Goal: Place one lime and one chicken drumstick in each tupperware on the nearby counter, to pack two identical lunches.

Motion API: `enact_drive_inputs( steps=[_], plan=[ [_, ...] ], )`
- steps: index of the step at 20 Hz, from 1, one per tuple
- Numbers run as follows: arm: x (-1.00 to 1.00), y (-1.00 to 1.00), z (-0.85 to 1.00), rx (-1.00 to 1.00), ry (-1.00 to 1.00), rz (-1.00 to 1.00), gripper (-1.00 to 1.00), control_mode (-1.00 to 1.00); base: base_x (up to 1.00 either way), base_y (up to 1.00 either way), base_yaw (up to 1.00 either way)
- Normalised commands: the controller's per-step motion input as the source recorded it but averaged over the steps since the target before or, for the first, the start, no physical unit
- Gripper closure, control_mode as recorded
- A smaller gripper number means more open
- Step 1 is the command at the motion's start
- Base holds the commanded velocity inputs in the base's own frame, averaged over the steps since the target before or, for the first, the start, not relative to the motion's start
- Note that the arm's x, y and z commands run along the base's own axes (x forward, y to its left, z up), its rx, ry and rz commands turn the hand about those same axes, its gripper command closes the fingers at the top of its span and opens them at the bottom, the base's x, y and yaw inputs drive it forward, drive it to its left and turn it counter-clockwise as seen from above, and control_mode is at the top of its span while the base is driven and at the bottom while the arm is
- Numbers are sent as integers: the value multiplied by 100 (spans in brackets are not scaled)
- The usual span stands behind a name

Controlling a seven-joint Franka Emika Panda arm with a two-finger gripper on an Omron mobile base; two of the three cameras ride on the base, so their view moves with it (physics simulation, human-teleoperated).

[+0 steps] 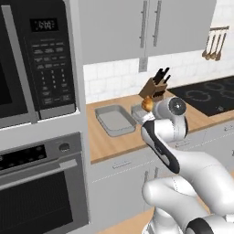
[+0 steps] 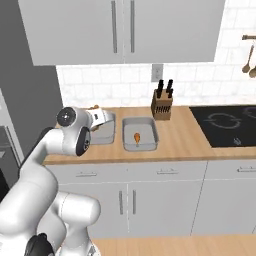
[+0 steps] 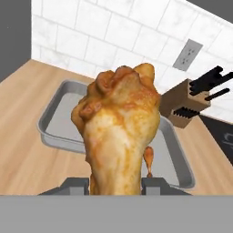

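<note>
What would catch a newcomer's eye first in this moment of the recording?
The big orange-brown chicken drumstick clamped in the gripper fills the middle of the hand view, held above the wooden counter. Behind it sit two grey trays side by side: the left tray is bare, while the right tray already holds a second drumstick. A knife block stands by the tiled wall.

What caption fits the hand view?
Hand holds an orange-brown chicken drumstick above two grey rectangular trays.
</note>
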Motion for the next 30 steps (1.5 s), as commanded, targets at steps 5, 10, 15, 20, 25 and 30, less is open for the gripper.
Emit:
enact_drive_inputs(
  steps=[5, 10, 15, 20, 25, 30],
  plan=[
    [0, 0, 0, 0, 0, 0, 100, 100, 81, 0, 0],
    [18, 2, 0, 0, 12, 1, 100, -100, 31, 0, 0],
    [12, 10, -4, 0, 30, 4, 100, -100, 0, 0, 0],
    [51, 24, -83, -3, 11, 0, 100, -100, 0, 0, 0],
    [97, 39, -95, -1, 0, 0, 100, -100, 0, 0, 0],
    [82, 3, -61, 3, 8, 1, 100, -100, 0, 0, 0]
  ],
)
